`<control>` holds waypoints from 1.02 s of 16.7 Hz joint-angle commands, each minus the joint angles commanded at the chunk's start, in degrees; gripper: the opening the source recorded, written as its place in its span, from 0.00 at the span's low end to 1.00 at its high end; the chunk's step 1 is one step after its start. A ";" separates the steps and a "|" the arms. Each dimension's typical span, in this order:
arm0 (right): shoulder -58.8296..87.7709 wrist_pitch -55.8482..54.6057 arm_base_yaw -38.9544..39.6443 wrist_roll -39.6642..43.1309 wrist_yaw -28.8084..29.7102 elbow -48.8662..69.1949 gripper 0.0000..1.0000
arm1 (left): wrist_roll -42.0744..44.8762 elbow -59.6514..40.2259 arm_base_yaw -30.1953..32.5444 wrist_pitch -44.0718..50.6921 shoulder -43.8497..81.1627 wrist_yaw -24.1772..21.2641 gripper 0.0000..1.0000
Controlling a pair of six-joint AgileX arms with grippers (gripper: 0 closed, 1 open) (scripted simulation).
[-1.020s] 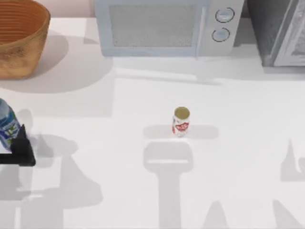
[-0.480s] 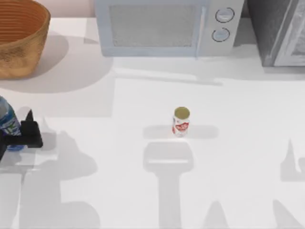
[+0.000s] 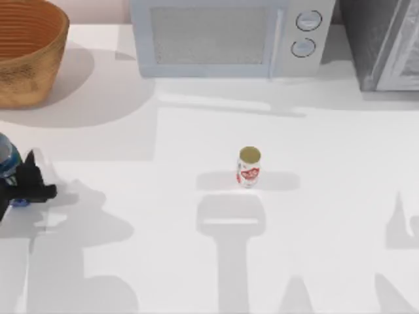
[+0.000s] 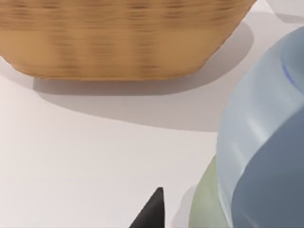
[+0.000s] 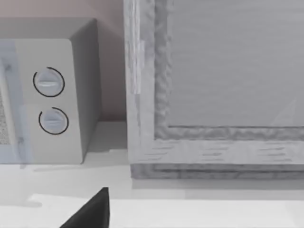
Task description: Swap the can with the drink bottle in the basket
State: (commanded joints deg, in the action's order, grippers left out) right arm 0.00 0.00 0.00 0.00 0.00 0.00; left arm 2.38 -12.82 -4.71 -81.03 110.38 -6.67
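White table (image 3: 327, 216) seen from above, grey shadows of the arms across the near half. Far edge, centre: a pale microwave (image 3: 226, 36) with two round dials; the right wrist view faces its dial side (image 5: 50, 99). Far right corner: a grey textured cabinet (image 3: 386, 42), also close up from the right wrist (image 5: 223, 85).

Far left corner: the basket (image 3: 26, 55), orange-brown wicker, ribbed inside, sitting on the table; its woven wall shows from the left wrist (image 4: 123, 38).

Left edge, nearer than the basket and well apart from it: the drink bottle (image 3: 6, 160), translucent blue, cut by the frame edge. It looms large and close in the left wrist view (image 4: 266, 152). The left gripper (image 3: 23, 186) is right against it, dark fingers beside the bottle; can't tell whether they clamp it or sit open around it.

Table centre: the can (image 3: 249, 167), white with red label and dull gold top, upright, alone, well apart from bottle and basket.

Right gripper: one dark fingertip (image 5: 92, 211) visible from its own wrist camera, state can't tell.
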 joint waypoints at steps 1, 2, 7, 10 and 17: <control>0.00 0.00 0.00 0.00 0.00 0.00 1.00 | 0.00 0.00 0.00 0.00 0.00 0.00 0.40; 0.00 0.00 0.00 0.00 0.00 0.00 1.00 | 0.00 0.00 0.00 0.00 0.00 0.00 0.32; 0.00 0.00 0.00 0.00 0.00 0.00 1.00 | 0.00 0.00 0.00 0.00 0.00 0.00 0.00; 0.00 0.00 0.00 0.00 0.00 0.00 1.00 | 0.00 0.00 0.00 0.00 0.00 0.00 0.00; 0.00 0.00 0.00 0.00 0.00 0.00 1.00 | -0.10 -0.35 0.25 0.56 -0.10 -0.30 0.00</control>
State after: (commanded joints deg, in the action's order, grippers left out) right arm 0.00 0.00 0.00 0.00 0.00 0.00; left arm 2.29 -13.17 -4.46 -80.46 110.28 -6.97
